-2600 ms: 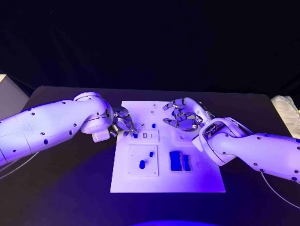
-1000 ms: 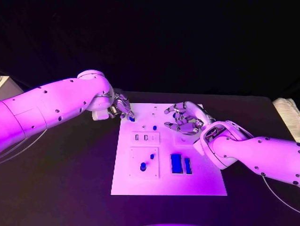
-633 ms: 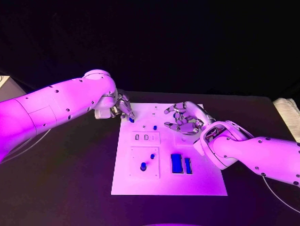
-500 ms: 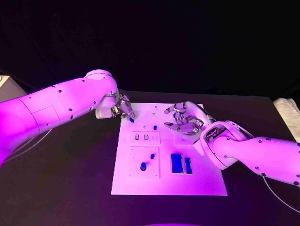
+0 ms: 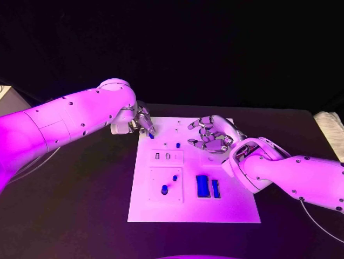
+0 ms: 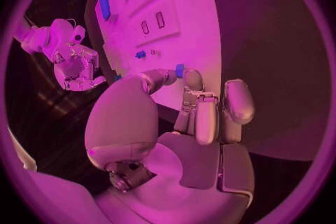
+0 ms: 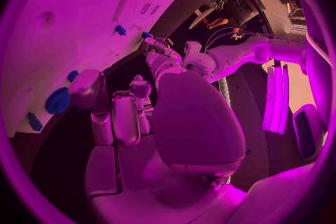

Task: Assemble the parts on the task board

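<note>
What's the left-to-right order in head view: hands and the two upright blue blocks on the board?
left hand, holding a small blue part → two blue blocks on the task board → right hand

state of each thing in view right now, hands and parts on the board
left hand: pinches a small blue part over the task board far left corner
right hand: fingers curled, holds nothing
two blue blocks: lying side by side on the board
</note>
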You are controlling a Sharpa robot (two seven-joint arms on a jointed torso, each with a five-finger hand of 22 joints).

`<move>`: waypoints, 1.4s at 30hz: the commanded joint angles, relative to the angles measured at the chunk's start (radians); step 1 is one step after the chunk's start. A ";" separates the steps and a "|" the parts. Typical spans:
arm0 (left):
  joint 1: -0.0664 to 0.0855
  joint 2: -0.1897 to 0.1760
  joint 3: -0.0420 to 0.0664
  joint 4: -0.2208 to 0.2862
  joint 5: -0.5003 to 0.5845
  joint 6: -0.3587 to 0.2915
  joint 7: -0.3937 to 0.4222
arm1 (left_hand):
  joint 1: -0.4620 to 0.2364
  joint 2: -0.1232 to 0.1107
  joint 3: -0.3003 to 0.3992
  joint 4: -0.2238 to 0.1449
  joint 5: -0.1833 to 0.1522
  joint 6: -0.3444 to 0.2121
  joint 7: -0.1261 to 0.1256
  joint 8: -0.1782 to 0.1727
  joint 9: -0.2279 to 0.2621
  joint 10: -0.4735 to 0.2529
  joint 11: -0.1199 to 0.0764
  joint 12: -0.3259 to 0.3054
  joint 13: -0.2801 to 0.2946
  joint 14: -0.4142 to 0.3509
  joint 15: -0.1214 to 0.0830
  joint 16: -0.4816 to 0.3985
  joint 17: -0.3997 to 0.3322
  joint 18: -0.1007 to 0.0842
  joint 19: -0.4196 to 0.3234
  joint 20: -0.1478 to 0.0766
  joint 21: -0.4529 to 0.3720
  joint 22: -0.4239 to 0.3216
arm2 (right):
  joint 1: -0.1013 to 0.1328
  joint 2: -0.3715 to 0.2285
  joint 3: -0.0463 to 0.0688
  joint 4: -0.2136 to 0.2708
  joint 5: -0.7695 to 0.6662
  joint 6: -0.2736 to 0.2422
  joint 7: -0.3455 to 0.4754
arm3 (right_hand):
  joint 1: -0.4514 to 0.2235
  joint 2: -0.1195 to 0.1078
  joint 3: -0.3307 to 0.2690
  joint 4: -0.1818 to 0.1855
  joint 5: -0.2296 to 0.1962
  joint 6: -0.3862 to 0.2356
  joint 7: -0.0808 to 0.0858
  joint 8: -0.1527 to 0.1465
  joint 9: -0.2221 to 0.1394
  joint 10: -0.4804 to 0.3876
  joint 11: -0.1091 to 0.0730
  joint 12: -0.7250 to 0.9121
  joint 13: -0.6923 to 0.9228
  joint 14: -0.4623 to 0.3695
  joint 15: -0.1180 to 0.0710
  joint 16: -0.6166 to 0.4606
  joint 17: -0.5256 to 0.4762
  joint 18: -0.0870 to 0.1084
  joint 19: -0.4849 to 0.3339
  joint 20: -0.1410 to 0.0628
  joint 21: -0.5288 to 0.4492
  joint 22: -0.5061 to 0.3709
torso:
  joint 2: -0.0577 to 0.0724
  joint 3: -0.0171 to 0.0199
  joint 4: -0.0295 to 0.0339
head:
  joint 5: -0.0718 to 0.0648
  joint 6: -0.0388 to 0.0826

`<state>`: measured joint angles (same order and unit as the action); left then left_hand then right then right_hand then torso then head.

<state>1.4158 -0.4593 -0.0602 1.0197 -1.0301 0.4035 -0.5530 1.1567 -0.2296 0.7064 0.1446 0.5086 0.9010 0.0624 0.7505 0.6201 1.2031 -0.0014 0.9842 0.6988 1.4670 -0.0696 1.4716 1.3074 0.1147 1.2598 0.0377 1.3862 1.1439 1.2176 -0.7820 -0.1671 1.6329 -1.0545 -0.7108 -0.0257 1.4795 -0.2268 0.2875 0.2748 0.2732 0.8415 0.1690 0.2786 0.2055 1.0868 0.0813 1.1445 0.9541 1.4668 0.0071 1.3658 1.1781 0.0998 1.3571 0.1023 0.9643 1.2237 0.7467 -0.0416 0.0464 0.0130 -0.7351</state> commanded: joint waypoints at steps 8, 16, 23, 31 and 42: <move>0.002 0.011 0.000 -0.006 -0.005 0.023 0.001 | -0.007 0.000 0.142 -0.149 0.007 0.006 -0.004 0.006 0.001 0.021 -0.016 0.001 -0.003 0.045 -0.006 0.003 0.020 -0.020 0.008 -0.001 0.004 0.002 | -0.001 0.002 0.000 0.000 -0.003 0.008 0.006 | -0.004 -0.003 0.004 0.001 0.007 -0.008 -0.001 0.005 0.001 -0.008 -0.001 -0.005 -0.002 0.007 -0.008 -0.003 0.000 0.017 0.003 -0.003 -0.006 -0.001 | -0.001 0.0001 0.0004 | 0.002 -0.003; 0.002 0.021 -0.001 -0.021 -0.005 0.025 0.001 | -0.009 0.000 0.140 -0.148 0.008 0.005 -0.004 0.006 0.002 0.020 -0.016 0.001 -0.003 0.045 -0.006 0.003 0.020 -0.020 0.008 -0.001 0.004 0.002 | -0.001 0.001 0.000 0.000 -0.003 0.007 0.006 | -0.004 -0.003 0.004 0.001 0.007 -0.009 0.000 0.005 0.001 -0.009 -0.001 -0.006 -0.003 0.007 -0.008 -0.005 -0.002 0.017 0.002 -0.003 -0.010 -0.003 | 0.000 -0.0007 -0.0011 | 0.002 -0.005; 0.002 0.023 -0.003 -0.024 -0.005 0.027 0.003 | -0.015 0.000 0.135 -0.144 0.007 0.004 -0.004 0.007 0.004 0.021 -0.016 0.002 -0.003 0.046 -0.006 0.004 0.021 -0.021 0.008 -0.001 0.004 0.002 | -0.001 0.001 0.000 0.001 -0.002 0.005 0.008 | -0.004 -0.003 0.004 0.001 0.007 -0.009 0.000 0.005 0.001 -0.009 -0.001 -0.006 -0.003 0.007 -0.008 -0.005 -0.002 0.017 0.002 -0.003 -0.010 -0.003 | 0.001 -0.0002 -0.0005 | 0.000 -0.008; 0.002 0.024 -0.004 -0.026 -0.005 0.026 0.004 | -0.033 0.001 0.108 -0.132 0.001 -0.003 -0.009 0.012 0.014 0.026 -0.019 0.008 0.003 0.046 -0.008 0.005 0.024 -0.021 0.005 0.000 0.001 0.001 | -0.001 0.001 0.000 0.001 -0.002 0.003 0.009 | -0.006 -0.003 0.005 0.002 0.008 -0.010 0.000 0.006 0.001 -0.016 -0.001 -0.012 -0.014 0.007 -0.008 -0.005 -0.002 0.017 0.003 -0.003 -0.011 -0.004 | -0.001 -0.0003 -0.0001 | 0.000 -0.012; 0.002 0.023 -0.004 -0.027 -0.001 0.027 0.004 | -0.049 0.001 0.072 -0.116 -0.006 -0.009 -0.016 0.015 0.023 0.028 -0.023 0.010 0.005 0.046 -0.010 0.005 0.025 -0.021 0.003 0.001 -0.003 -0.001 | -0.001 0.001 0.000 0.001 -0.002 0.003 0.009 | -0.006 -0.003 0.005 0.002 0.008 -0.010 0.000 0.006 0.001 -0.016 -0.001 -0.012 -0.014 0.007 -0.008 -0.005 -0.002 0.017 0.003 -0.003 -0.011 -0.004 | -0.001 -0.0002 0.0001 | -0.001 -0.014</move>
<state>1.4158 -0.4384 -0.0644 0.9921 -1.0328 0.4145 -0.5530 1.1127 -0.2276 0.6871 0.1252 0.5070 0.8938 0.0536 0.7609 0.6425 1.2301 -0.0214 0.9906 0.7039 1.4632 -0.0730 1.4715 1.3080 0.0991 1.2597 0.0377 1.3860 1.1440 1.2177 -0.7815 -0.1671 1.6325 -1.0537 -0.7115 -0.0249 1.4796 -0.2267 0.2875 0.2748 0.2770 0.8396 0.1670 0.2786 0.2053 1.0772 0.0788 1.1382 0.9413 1.4668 0.0071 1.3658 1.1766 0.0998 1.3571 0.1023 0.9581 1.2207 0.7456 -0.0415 0.0467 0.0119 -0.7493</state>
